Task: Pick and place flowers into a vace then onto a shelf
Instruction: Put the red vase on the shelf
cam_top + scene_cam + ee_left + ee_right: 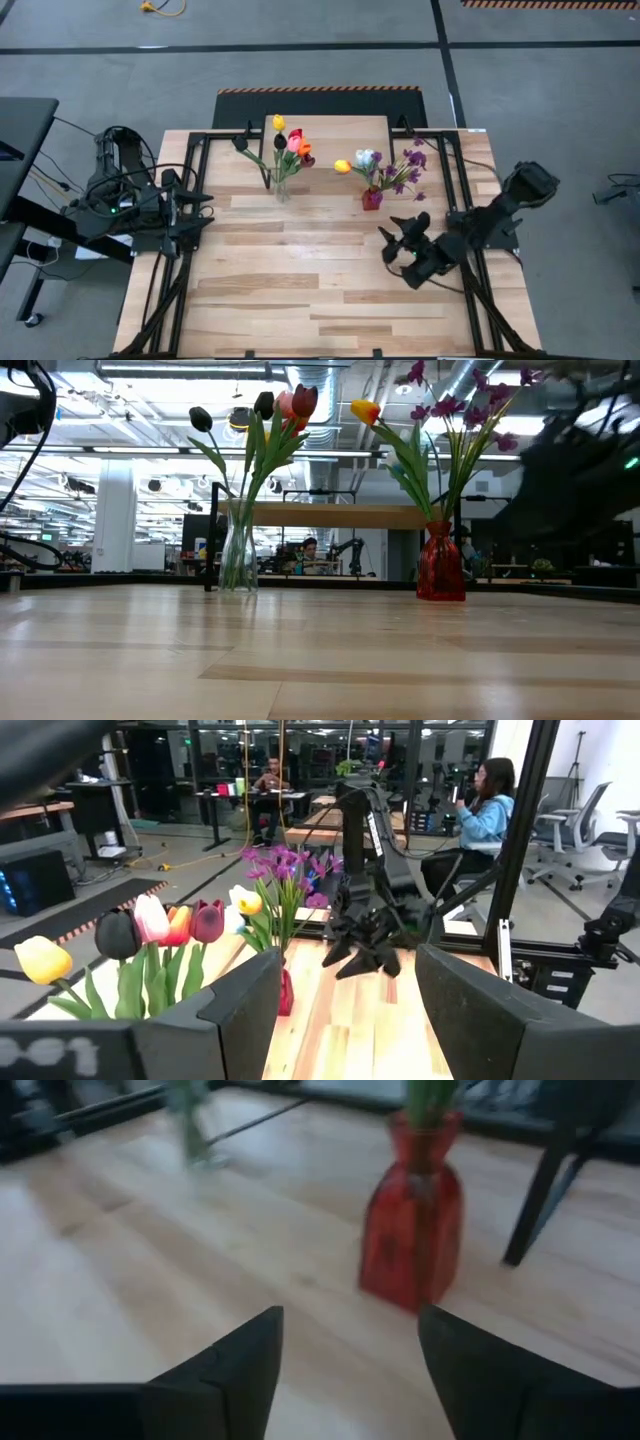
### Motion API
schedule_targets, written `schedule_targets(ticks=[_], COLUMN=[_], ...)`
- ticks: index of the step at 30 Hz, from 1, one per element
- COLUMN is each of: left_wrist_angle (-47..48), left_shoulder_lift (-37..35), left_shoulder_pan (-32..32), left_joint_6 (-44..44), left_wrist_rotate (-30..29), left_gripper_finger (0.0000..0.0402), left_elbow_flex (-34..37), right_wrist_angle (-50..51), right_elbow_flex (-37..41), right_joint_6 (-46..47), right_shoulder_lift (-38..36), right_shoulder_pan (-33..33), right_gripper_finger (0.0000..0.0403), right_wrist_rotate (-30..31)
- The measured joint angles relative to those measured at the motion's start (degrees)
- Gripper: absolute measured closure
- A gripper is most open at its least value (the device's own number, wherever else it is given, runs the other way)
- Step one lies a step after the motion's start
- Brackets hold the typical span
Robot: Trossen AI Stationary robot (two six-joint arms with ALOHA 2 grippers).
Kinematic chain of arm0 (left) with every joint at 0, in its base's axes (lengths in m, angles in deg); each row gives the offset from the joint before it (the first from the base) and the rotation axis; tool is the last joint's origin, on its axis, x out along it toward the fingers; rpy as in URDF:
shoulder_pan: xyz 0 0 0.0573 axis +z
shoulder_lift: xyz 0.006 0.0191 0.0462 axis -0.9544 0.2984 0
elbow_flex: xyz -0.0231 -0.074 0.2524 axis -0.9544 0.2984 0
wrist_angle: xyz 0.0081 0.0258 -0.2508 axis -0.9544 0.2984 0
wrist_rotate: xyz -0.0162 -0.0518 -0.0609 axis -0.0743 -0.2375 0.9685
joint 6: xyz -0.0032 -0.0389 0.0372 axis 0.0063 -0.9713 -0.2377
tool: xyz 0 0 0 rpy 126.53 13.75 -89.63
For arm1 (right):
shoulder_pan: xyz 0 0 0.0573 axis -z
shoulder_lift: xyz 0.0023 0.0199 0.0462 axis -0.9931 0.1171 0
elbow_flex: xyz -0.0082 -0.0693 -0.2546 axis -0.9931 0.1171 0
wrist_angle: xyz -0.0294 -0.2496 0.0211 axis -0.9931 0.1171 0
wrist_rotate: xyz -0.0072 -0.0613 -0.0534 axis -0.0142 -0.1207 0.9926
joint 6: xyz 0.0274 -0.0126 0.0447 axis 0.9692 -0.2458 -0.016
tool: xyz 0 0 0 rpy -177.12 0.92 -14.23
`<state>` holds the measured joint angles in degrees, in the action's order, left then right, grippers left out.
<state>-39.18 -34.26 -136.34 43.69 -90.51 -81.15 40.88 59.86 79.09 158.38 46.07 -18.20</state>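
Right gripper (393,243) hovering over the desk's right half, toward the near-right, fingers spread and empty, pointed at the red vase (416,1220). Left gripper (200,212) parked at the left edge, fingers likewise spread, holding nothing.

Judged step: fetching the red vase, already filled, for the lift onto the shelf (335,128). Best done by coming in low and level, straddling the narrower neck or upper body between the fingers, centring before closing. Firm squeeze wanted, since glass looks slick and the tall stems make it top-heavy. Straight lift, kept upright, no tilting, then up over the shelf's front edge before setting down.

Shelf standing at the far edge, centred, a raised light-wood board on black legs (211,550). Just in front of it, two vases: clear vase (281,186) toward the left of centre, carrying the tulips (290,143) in yellow, dark, pink and red; red vase toward the right of centre, carrying a yellow tulip (342,166), pale heads and purple sprigs (408,170). No loose flowers seen lying on the desk.

In the way: purple sprigs leaning out toward the right arm, liable to brush the wrist on approach; shelf legs near the vase's far side; clear vase well apart, no obstacle. Person (487,805) seated beyond the desk, clear of the work.
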Motion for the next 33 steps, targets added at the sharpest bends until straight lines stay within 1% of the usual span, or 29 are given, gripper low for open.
schedule_targets(ticks=[3,6,9,13,19,23,26,33], left_wrist_angle=[0.00,-0.01,0.00,0.00,-0.02,-0.02,-0.02,-0.95], left_shoulder_lift=[-0.10,-0.10,-0.10,-0.13,-0.13,-0.13,-0.13,-0.10], left_shoulder_pan=[0.00,0.02,0.02,0.02,0.02,0.02,0.02,0.02], left_joint_6=[0.66,1.09,1.53,2.70,3.48,3.95,3.95,3.95], left_wrist_rotate=[0.01,0.02,0.02,0.02,0.02,0.02,0.04,0.00], left_gripper_finger=[0.0180,0.0180,0.0180,0.0180,0.0180,0.0180,0.0180,0.0180], left_elbow_flex=[0.00,0.00,0.00,0.00,0.00,0.00,0.00,0.00], right_wrist_angle=[-5.21,-10.86,-14.99,-15.19,-15.03,-14.61,-12.18,-3.11], right_elbow_flex=[0.00,0.00,-0.48,-3.00,-6.72,-7.91,-8.60,-10.99], right_joint_6=[0.00,0.04,-0.22,-2.91,-12.00,-15.39,-16.97,-16.63], right_shoulder_lift=[5.86,10.26,12.85,14.43,14.41,14.41,14.41,14.41], right_shoulder_pan=[3.59,7.16,9.51,11.15,12.80,13.33,13.33,13.29], right_gripper_finger=[0.0153,0.0134,0.0121,0.0110,0.0098,0.0083,0.0067,0.0038], right_wrist_rotate=[2.16,1.73,1.57,2.10,1.83,1.56,1.68,1.63])
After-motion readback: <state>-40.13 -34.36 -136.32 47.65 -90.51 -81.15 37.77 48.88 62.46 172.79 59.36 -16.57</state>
